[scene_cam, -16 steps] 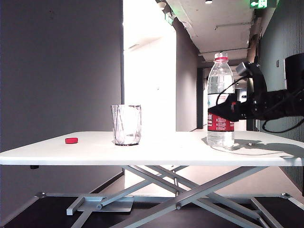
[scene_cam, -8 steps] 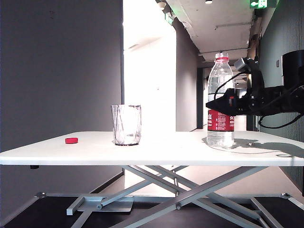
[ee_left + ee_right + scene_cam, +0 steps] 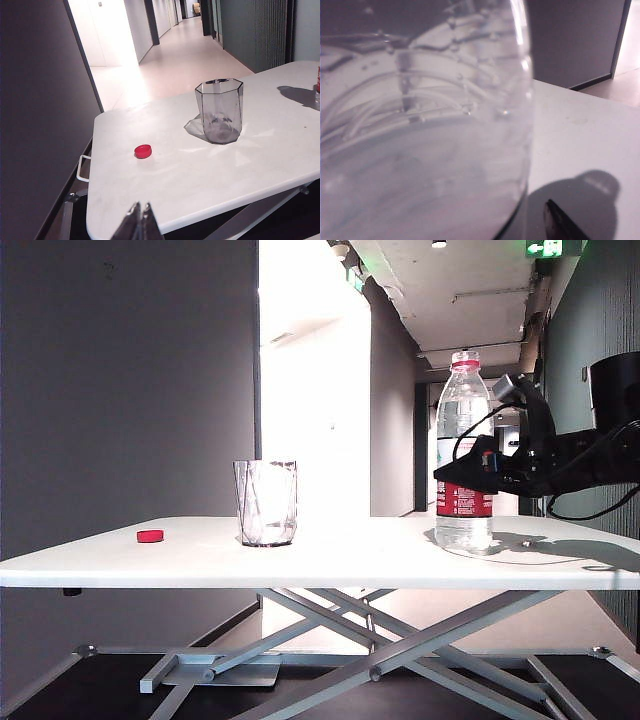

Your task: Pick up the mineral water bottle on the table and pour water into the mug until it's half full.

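Observation:
The mineral water bottle (image 3: 465,440) stands upright on the white table (image 3: 330,560) at the right, clear with a red label and pinkish neck ring. My right gripper (image 3: 452,472) is open at label height, its fingers to either side of the bottle. In the right wrist view the bottle's wall (image 3: 425,150) fills most of the frame, and one dark fingertip (image 3: 559,222) stands apart from it. The clear mug (image 3: 266,502) (image 3: 219,110) stands left of the bottle. My left gripper (image 3: 140,209) is shut and empty, off the table's edge.
A small red disc (image 3: 150,535) (image 3: 143,150) lies on the table left of the mug. The tabletop rests on a grey scissor frame (image 3: 380,640). A corridor stretches behind, and a dark wall stands to the left.
My right gripper lifted and levelled out beside the bottle, then settled back to label height. The bottle, mug and left gripper have not moved.

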`<state>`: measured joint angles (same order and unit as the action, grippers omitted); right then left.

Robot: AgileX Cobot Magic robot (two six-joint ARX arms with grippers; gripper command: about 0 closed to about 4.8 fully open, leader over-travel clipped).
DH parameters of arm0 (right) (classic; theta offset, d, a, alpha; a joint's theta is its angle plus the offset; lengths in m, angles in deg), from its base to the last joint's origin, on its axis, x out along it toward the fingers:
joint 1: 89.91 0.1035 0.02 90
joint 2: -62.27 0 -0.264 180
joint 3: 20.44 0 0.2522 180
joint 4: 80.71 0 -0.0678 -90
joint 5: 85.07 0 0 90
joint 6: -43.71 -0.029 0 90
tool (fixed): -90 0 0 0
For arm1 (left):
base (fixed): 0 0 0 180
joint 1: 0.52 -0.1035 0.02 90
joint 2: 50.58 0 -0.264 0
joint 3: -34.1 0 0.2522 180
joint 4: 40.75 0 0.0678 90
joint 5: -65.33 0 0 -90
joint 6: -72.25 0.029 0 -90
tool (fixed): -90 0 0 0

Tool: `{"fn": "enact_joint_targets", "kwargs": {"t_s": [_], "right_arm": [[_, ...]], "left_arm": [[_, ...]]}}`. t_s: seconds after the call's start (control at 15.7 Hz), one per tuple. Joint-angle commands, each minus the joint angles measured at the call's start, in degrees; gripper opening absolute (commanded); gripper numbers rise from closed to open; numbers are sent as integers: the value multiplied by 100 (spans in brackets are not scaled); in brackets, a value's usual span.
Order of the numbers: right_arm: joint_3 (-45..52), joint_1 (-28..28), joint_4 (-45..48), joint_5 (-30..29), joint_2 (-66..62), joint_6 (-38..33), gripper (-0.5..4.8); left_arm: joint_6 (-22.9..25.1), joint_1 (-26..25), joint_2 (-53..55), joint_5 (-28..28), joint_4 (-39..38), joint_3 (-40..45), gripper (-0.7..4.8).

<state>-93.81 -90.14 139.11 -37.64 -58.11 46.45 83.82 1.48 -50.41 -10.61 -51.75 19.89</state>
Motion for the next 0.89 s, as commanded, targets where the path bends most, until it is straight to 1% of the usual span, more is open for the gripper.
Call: {"fn": "enact_joint_targets", "kwargs": {"t_s": [0.06,0.13,0.25,0.32,0.45,0.51,0.64,0.76,0.89], "right_arm": [[-11,-4,26,0,22,-13,457],[-11,-4,28,0,22,-13,449],[-11,-4,85,-7,22,-13,309],[-11,-4,118,-9,24,-11,295],[-13,-4,208,-129,24,-15,287],[-13,-2,238,-129,24,-15,259],[-13,0,245,-127,24,-15,258],[-13,0,247,-162,26,-15,178],[-13,0,361,-387,26,-20,175]], "left_arm": [[-22,-4,4,11,70,-13,-4],[-22,-4,4,11,70,-13,-4],[-22,-4,4,11,70,-13,-4],[-22,-4,4,11,70,-13,-4],[-22,-4,4,11,70,-13,-4],[-22,-4,4,11,70,-13,-4],[-22,-4,4,11,70,-13,-4],[-22,-4,4,11,70,-13,-4],[-22,-4,4,11,70,-13,-4]]}}
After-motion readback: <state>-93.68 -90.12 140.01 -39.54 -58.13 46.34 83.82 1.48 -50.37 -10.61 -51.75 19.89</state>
